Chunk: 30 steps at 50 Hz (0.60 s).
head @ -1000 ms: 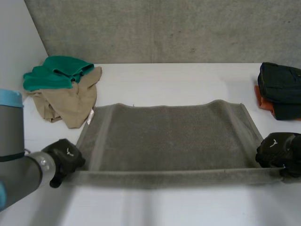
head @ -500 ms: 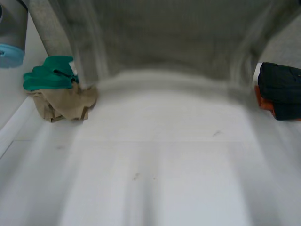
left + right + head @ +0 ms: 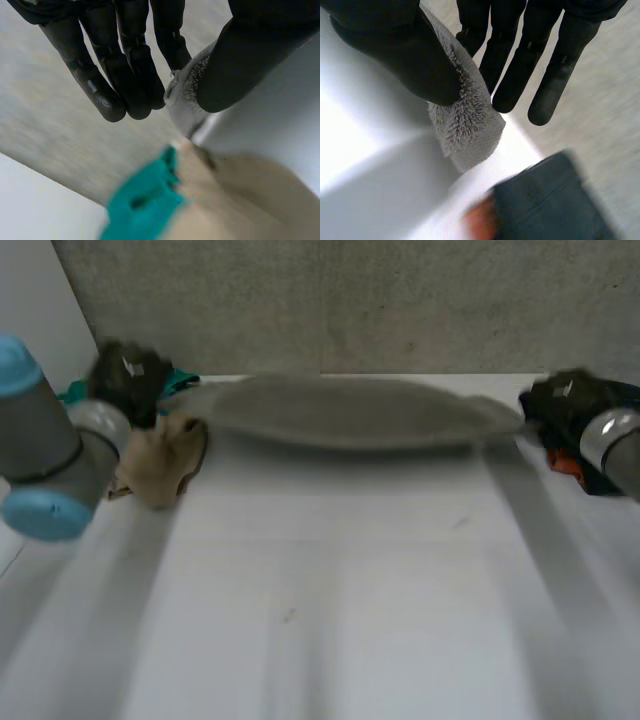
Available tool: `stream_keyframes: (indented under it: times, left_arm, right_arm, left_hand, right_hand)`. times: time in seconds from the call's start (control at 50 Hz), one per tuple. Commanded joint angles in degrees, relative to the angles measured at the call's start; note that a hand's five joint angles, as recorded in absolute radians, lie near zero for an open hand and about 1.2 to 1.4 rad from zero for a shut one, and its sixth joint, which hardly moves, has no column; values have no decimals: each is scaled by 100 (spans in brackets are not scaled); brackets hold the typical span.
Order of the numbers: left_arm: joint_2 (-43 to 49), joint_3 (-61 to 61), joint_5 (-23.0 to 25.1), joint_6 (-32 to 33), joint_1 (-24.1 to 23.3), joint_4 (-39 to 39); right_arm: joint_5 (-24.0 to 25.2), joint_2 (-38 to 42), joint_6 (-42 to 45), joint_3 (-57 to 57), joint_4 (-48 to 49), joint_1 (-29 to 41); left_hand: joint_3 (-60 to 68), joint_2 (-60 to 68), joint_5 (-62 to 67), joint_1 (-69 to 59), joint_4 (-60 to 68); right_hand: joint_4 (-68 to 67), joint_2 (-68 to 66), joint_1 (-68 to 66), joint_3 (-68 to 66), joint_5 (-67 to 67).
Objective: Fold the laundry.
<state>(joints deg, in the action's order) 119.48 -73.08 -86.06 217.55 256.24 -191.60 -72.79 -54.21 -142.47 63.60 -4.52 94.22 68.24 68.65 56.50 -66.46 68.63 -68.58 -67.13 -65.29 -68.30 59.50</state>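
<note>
White surface [image 3: 330, 590] spreads out close to you; farther off, the grey towel [image 3: 350, 412] hangs stretched between left hand [image 3: 128, 375] and right hand [image 3: 565, 400], near the back wall [image 3: 350, 300]. You seem to be laying it out for a fold: lower both corners evenly, clear of the tan cloth [image 3: 160, 465] beside the left. Head view gives the span; the wrist views give the grips, each hand pinching a corner.

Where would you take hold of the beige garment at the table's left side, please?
Probably the beige garment by the edge facing the middle of the table, coming in from that bare side. It lies crumpled with the green garment against its far side, so a grasp from there would likely catch both.
</note>
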Motion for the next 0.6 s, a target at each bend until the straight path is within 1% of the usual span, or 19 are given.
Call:
stream_keyframes:
  times: [0.02,0.04,0.1,0.12,0.16,0.18,0.2,0.26,0.32,0.34,0.4,0.42,0.48,0.5,0.56,0.6]
  left_arm:
    - [-425,-1760,2,867,119,517]
    - [-652,-2101,-50,981,145,762]
    - [-1005,-2543,-165,1122,137,1290]
    - [-1206,-2805,-261,1175,119,1753]
    - [-1357,-3000,-297,1193,110,2239]
    - [-1453,-3071,-332,1219,93,2667]
    - [-1471,-3072,-332,1220,75,2854]
    - [-1507,-2888,-262,1193,-4,3216]
    - [-1480,-2528,-235,1141,-74,3129]
    - [-1454,-2240,-235,1088,-101,3007]
    - [-1279,-1746,-279,1000,-153,2761]
    - [-1043,-1396,-323,974,-171,2577]
    - [-673,-815,-402,903,-224,2312]
    - [-376,-421,-446,877,-276,2146]
    - [118,222,-508,851,-355,1952]
    - [619,881,-604,859,-417,1846]
  right_arm:
    - [-60,-520,904,977,-1479,-333]
    - [-156,-773,1175,1187,-1995,-464]
    - [-297,-1135,1738,1531,-2806,-684]
    - [-306,-1362,2140,1750,-3270,-833]
    - [-236,-1539,2581,1944,-3633,-957]
    - [-175,-1619,2758,2024,-3678,-1010]
    - [-70,-1663,3029,2137,-3635,-1036]
    - [1,-1515,3286,2130,-3338,-984]
    - [-16,-1260,3120,1972,-3047,-940]
    - [-51,-1076,2902,1806,-2785,-870]
    - [-104,-820,2594,1507,-2458,-738]
    - [-156,-646,2384,1314,-2214,-668]
    - [-236,-381,2101,1041,-1843,-580]
    - [-262,-223,1935,875,-1546,-519]
    - [-297,23,1723,628,-1132,-404]
    - [-332,243,1556,408,-736,-316]
  left_hand:
    - [1176,1135,1350,-1354,1137]
    - [1176,1135,1350,-1354,1137]
    - [1176,1135,1350,-1354,1137]
    - [1176,1135,1350,-1354,1137]
    - [1176,1135,1350,-1354,1137]
    - [1176,1135,1350,-1354,1137]
    - [1176,1135,1350,-1354,1137]
    - [1176,1135,1350,-1354,1137]
    - [1176,1135,1350,-1354,1137]
    - [1176,1135,1350,-1354,1137]
    - [1176,1135,1350,-1354,1137]
    - [1176,1135,1350,-1354,1137]
    - [1176,1135,1350,-1354,1137]
    - [1176,1135,1350,-1354,1137]
    - [1176,1135,1350,-1354,1137]
    - [1176,1135,1350,-1354,1137]
  right_hand:
    - [-1142,-1287,-1471,-1169,1050]
    - [-1142,-1287,-1471,-1169,1050]
    - [-1142,-1287,-1471,-1169,1050]
    - [-1142,-1287,-1471,-1169,1050]
    - [-1142,-1287,-1471,-1169,1050]
    - [-1142,-1287,-1471,-1169,1050]
    - [-1142,-1287,-1471,-1169,1050]
    - [-1142,-1287,-1471,-1169,1050]
    - [-1142,-1287,-1471,-1169,1050]
    - [-1142,-1287,-1471,-1169,1050]
    - [-1142,-1287,-1471,-1169,1050]
    - [-1142,-1287,-1471,-1169,1050]
    - [-1142,-1287,-1471,-1169,1050]
    - [-1142,-1287,-1471,-1169,1050]
    - [-1142,-1287,-1471,-1169,1050]
    - [-1142,-1287,-1471,-1169,1050]
